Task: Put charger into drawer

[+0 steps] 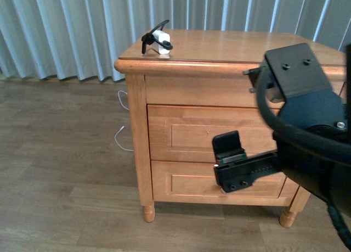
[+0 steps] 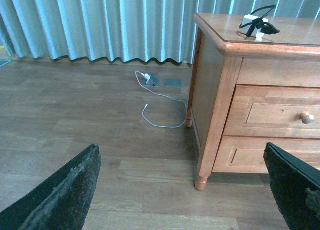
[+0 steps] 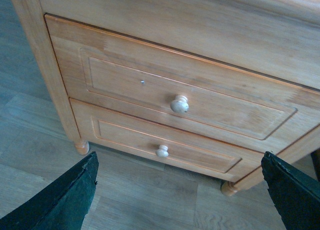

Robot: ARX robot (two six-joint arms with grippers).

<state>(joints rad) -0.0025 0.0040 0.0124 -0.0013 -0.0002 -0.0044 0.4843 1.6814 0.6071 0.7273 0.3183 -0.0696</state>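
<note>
The right arm (image 1: 312, 126) fills the near right of the front view, with the right gripper (image 1: 230, 153) held just in front of the drawer fronts. Seen from its wrist, its fingers (image 3: 60, 200) stand wide apart with nothing between them, facing the round knob (image 3: 179, 104) of the upper drawer (image 3: 125, 82). The lower drawer (image 3: 130, 135) sits beneath it, and both are shut. The left gripper (image 2: 181, 170) is outside the front view. Its fingers (image 2: 60, 195) are likewise spread and empty, over the wood floor (image 2: 75, 115) off the left side of the cabinet (image 2: 212, 89). A thin white cable (image 2: 165, 126) lies looped on the floor near the cabinet's rear leg. Farther off, the charger (image 1: 160, 40) lies on the cabinet's surface (image 1: 236, 43) near its front left corner, its black lead arching up, well apart from both grippers. A pale curtain (image 1: 82, 27) hangs behind.
</note>
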